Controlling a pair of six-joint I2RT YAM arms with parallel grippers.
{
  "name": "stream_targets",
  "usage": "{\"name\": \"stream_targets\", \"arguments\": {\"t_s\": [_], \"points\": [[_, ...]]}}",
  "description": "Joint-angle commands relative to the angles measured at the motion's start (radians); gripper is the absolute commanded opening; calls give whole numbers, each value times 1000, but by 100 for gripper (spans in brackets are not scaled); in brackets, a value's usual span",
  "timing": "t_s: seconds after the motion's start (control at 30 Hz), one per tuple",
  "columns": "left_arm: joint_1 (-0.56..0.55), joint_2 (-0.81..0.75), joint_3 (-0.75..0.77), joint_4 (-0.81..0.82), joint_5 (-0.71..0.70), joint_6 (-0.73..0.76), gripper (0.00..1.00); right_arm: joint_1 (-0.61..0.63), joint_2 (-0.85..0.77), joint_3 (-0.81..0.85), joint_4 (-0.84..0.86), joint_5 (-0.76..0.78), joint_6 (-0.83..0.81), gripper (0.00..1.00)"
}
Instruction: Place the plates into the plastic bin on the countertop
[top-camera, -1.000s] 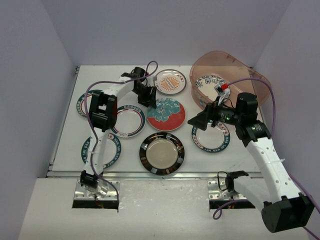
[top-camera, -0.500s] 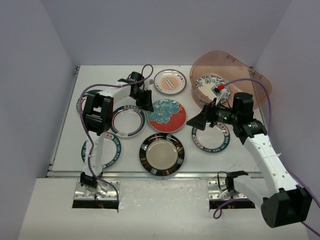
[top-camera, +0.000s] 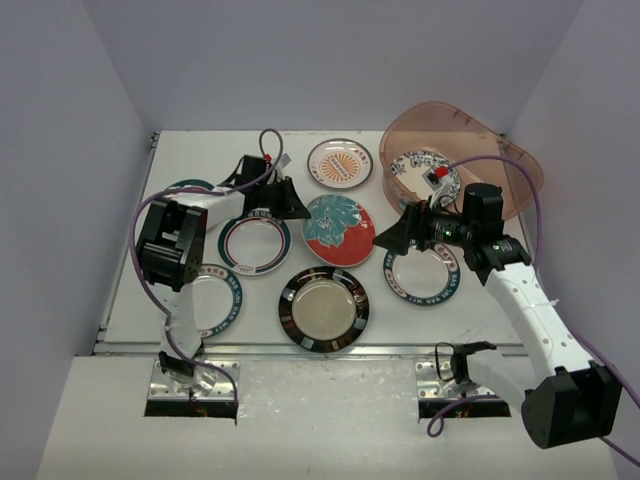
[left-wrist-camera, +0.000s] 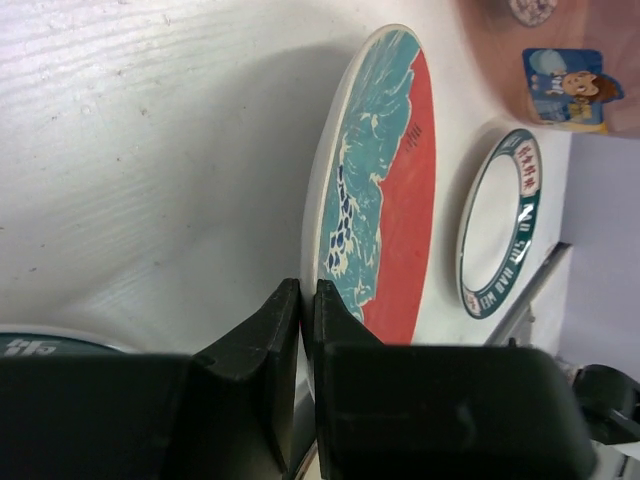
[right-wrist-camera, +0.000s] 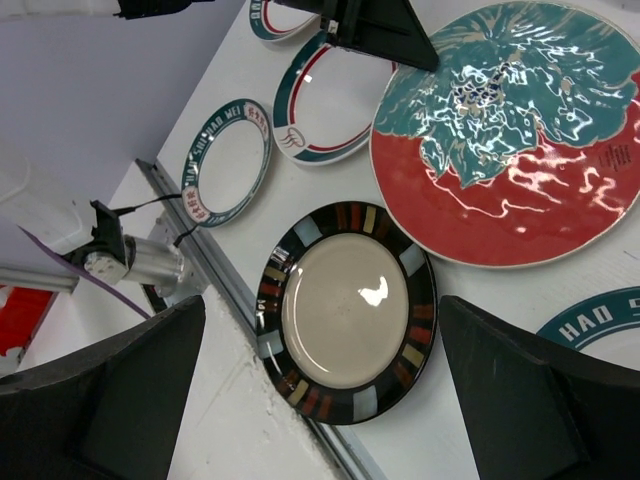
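Teal-and-red floral plate (left-wrist-camera: 385, 200) sits pinched by its rim in the left tool (left-wrist-camera: 308, 300), seemingly tipped up on 1 edge off the surface (top-camera: 200, 150), apart from the plastic bin (top-camera: 525, 175). Hold the pinch firm and lift higher before crossing. The right tool (top-camera: 388, 238) hangs spread, holding nothing.

White arms (top-camera: 532, 312), black joints, purple cables (top-camera: 544, 205), black left hand (top-camera: 298, 206) and right hand (top-camera: 386, 240).
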Motion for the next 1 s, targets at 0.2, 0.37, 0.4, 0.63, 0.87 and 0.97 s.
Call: {"name": "stream_targets", "arguments": {"t_s": [0.2, 0.37, 0.4, 0.63, 0.87, 0.97], "points": [[81, -319, -190, 367, 125, -240, 0, -2, 89, 42, 58, 88, 110, 99], [84, -497, -308, 435, 118, -306, 0, -12, 117, 89, 58, 178, 215, 99], [84, -535, -339, 451, 122, -332, 0, -15, 122, 96, 66, 179, 229, 99], [77, -755, -487, 653, 149, -560, 0, -34, 205, 177, 131, 62, 268, 99], [48, -848, -530, 755, 162, -688, 0, -33, 295, 199, 282, -122, 410, 88], [41, -844, -523, 744, 154, -690, 0, -33, 307, 159, 437, -220, 505, 19]]}}
